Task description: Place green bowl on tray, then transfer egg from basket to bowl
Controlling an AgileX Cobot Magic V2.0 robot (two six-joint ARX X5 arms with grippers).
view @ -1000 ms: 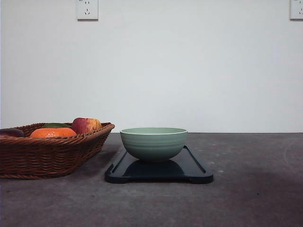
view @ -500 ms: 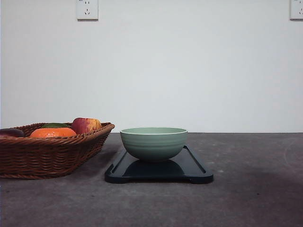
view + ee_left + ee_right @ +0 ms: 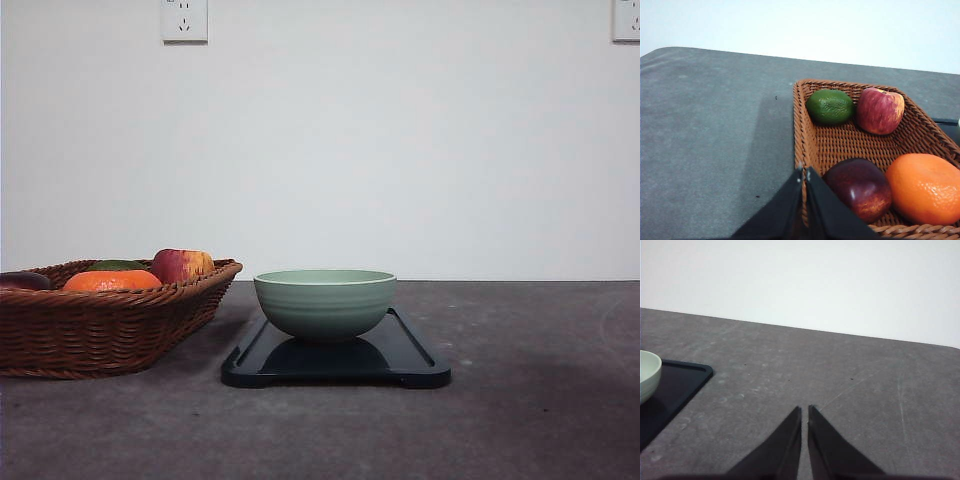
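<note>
Sage-green and faintly ridged, the green bowl (image 3: 325, 302) sits upright on the tray (image 3: 405, 358), towards its far part, with bare glossy black showing in front of it and at both sides. We cannot see into the bowl from the front view. The near-black tray rests flat on the grey surface (image 3: 520, 420), its rounded corners and small feet towards us.

Just to the left of the tray stands the brown wicker basket (image 3: 100, 325), close to it but not touching. In the left wrist view we see its contents: a green avocado (image 3: 830, 106) and a red apple (image 3: 880, 110) side by side at the far end, a dark red plum-like fruit (image 3: 861, 188) and an orange (image 3: 923, 188) side by side nearer the camera. We can make out no egg among them.

Our left pincer (image 3: 803, 172) hangs over the basket's near rim, its two dark fingers pressed together with nothing between them. Our right pincer (image 3: 804, 410) hovers over bare grey surface to the right of the tray, likewise clenched and empty; a corner of the tray and the bowl's edge show at the side of that view.

Behind everything rises a white wall with a socket (image 3: 184, 20) high up on the left and another (image 3: 626, 20) at the right edge.
</note>
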